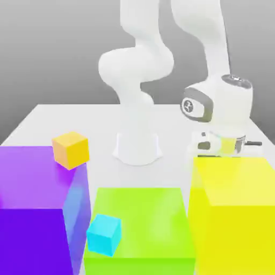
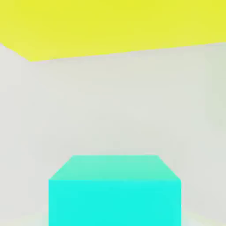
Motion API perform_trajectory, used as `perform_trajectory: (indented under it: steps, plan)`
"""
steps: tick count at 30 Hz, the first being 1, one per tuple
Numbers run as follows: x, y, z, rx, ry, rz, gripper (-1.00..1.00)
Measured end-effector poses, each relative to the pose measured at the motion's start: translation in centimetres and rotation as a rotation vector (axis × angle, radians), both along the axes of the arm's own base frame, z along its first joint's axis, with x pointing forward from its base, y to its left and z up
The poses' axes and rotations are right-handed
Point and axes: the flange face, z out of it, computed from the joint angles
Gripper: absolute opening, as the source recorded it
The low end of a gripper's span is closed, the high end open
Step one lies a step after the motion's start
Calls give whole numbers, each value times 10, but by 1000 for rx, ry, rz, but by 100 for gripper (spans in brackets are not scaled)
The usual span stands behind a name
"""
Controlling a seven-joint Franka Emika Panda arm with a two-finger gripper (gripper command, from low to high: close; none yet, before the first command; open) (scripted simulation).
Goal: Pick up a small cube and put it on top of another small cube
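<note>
The tool (image 1: 221, 146) hangs low behind the big yellow block (image 1: 233, 207), at about three o'clock in the exterior view; whether it is released or clenched I cannot tell. The small orange cube (image 1: 71, 149) sits at nine o'clock on the purple block (image 1: 32, 207). The small cyan cube (image 1: 104, 233) sits on the green block (image 1: 142, 225) at seven o'clock.

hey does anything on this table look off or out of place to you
Nothing is spilled or broken. One oddity: the small blue cube sits on the green block's front corner. The orange cube sits turned on the purple block's corner.
</note>
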Motion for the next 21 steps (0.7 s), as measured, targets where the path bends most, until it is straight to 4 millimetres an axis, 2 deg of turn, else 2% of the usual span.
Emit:
perform_trajectory:
  steps: [2,3,7,12,13,17,19,21]
  plan:
    - [1,27,15,12,22,47,-100]
    - [8,36,23,20,34,56,-100]
    - [40,62,60,67,82,93,-100]
    - [74,93,114,158,145,175,-100]
    - [91,87,125,176,148,176,-100]
    - [167,35,172,240,131,172,-100]
    - [199,-4,189,250,109,161,-100]
    - [228,-55,200,241,81,127,-100]
